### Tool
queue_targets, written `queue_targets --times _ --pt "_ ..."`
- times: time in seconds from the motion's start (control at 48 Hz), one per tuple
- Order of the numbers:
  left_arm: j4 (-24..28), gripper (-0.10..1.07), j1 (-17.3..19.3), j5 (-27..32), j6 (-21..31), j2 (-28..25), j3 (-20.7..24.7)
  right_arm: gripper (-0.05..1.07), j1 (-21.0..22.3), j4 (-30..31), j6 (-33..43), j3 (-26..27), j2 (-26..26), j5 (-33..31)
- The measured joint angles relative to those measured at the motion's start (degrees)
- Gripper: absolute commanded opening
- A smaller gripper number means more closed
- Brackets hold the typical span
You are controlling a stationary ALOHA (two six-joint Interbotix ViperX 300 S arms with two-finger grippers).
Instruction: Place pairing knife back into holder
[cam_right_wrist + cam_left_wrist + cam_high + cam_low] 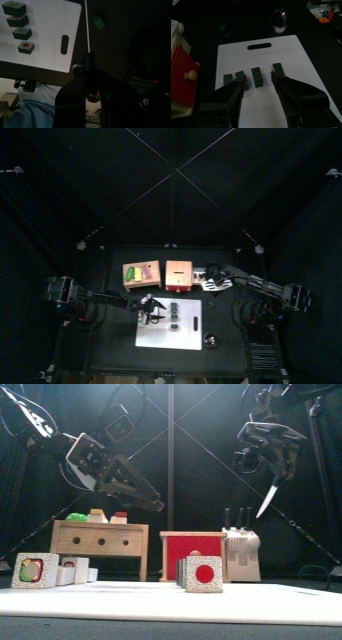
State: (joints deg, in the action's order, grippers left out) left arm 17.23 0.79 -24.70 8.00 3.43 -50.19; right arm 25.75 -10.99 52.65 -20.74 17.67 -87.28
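At left of the front view, the left tool (144,501) hangs with jaws apart, empty. At upper right, the right tool (274,468) is clamped on the knife (267,500), blade down above the holder (242,552); insertion remains.

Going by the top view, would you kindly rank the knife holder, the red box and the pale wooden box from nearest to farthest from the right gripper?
1. The knife holder: directly beneath the right gripper, at the row's right end.
2. The red box: in the middle, just left of the holder.
3. The pale wooden box: at the row's left end, farthest.
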Motion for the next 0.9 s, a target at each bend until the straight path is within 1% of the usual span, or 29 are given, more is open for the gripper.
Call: queue_targets --times 0.25,0.521,0.896 --pt "0.18 0.83 -0.09 0.00 0.00 0.09 -0.09 0.13 2.46 0.35 -0.26 0.62 -3.16 -0.09" --pt "0.18 0.83 0.00 0.00 0.00 0.09 -0.79 0.13 3.69 1.14 -0.62 1.14 -3.60 0.00" --pt "0.26 0.83 0.00 0.00 0.00 0.09 -0.88 0.13 3.60 0.88 -1.58 1.23 -5.27 1.76"
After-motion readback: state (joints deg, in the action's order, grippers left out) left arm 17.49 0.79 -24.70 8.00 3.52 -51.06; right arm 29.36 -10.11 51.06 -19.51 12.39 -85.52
